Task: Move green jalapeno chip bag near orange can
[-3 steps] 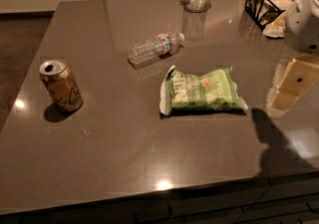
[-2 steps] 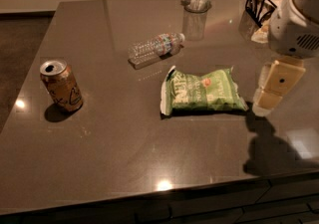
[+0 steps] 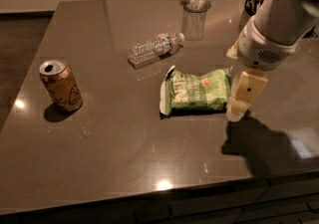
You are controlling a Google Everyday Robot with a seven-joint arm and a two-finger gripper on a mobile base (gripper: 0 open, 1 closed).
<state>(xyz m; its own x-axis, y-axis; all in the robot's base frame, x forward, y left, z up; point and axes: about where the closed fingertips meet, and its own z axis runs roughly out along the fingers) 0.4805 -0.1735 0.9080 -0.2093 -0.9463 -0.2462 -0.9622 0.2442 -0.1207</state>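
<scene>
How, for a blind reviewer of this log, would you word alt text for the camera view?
The gripper hangs just right of the green jalapeno chip bag, which lies flat on the table; the orange can stands upright far to its left. A clear water bottle lies on its side behind the bag.

Office pantry — dark countertop (image 3: 124, 163) under gripper (image 3: 237, 111)

Table (image 3: 124, 158): can (image 3: 61, 86), bottle (image 3: 153, 48), chip bag (image 3: 197, 91); gripper (image 3: 235, 113) beside bag.
</scene>
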